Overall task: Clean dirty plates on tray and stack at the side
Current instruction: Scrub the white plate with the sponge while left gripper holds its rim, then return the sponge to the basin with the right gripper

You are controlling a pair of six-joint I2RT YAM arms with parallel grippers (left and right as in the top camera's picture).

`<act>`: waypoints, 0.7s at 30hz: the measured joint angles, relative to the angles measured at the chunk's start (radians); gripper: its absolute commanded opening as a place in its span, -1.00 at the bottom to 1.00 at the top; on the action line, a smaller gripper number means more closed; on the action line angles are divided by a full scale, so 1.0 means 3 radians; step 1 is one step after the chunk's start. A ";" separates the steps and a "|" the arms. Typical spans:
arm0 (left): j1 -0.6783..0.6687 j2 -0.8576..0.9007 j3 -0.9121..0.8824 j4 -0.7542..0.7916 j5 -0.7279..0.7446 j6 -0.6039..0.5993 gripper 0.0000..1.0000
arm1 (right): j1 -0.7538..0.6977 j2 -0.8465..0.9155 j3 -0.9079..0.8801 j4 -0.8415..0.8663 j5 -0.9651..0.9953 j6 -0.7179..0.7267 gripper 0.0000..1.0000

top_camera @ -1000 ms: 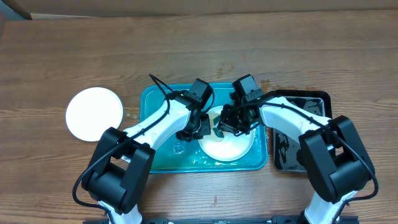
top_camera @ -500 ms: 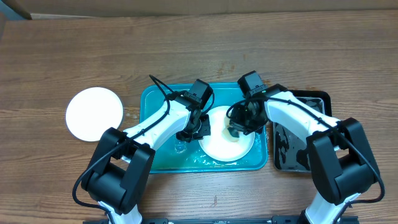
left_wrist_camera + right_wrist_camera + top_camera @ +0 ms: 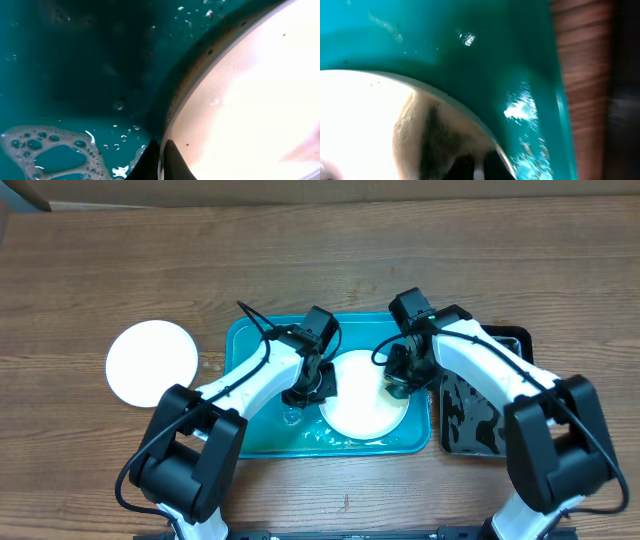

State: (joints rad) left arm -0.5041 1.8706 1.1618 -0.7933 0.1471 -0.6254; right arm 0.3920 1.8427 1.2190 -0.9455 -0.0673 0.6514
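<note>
Plates, two visible: one white plate (image 3: 152, 362) lies at left-centre on bare table (image 3: 100, 270). The other plate (image 3: 362, 405) sits right of centre in the tray (image 3: 248, 348), with the left gripper (image 3: 160, 152) pinching its left rim and the right gripper (image 3: 479, 167) holding a sponge on it. One black tray (image 3: 465, 415) sits just beside the tray's right edge.

place: robot test bench, likely a lab, not a home kitchen | evidence: left arm (image 3: 245, 385) and right arm (image 3: 480, 365), 2 black-and-white robot arms, over a bare wood-grain table (image 3: 320, 260) | staged washing: turquoise tray (image 3: 365, 330) with suds (image 3: 45, 150) and 1 soapy plate (image 3: 360, 405), black tray (image 3: 510, 332) beside it, 1 white plate (image 3: 152, 362) on the wood | far edge: pale strip (image 3: 300, 192), possibly cardboard
</note>
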 measured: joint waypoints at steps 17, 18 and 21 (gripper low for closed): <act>0.0150 -0.0154 -0.0066 -0.0187 -0.0256 -0.0003 -0.92 | -0.0395 -0.1003 0.0000 -0.0356 0.0573 -0.0226 -0.93; 0.0155 -0.0226 -0.0075 -0.0240 -0.0337 -0.0003 -0.91 | -0.0528 -0.1003 0.0000 -0.0394 0.0595 -0.0235 -0.93; 0.0163 -0.0553 -0.0078 -0.0375 -0.0646 -0.0004 -0.92 | -0.0829 -0.1003 0.0000 -0.0423 0.0631 -0.0318 -0.92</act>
State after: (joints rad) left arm -0.4553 1.7046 1.1385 -0.9058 -0.0467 -0.6266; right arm 0.1432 1.5417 1.2190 -1.0725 0.1219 0.5560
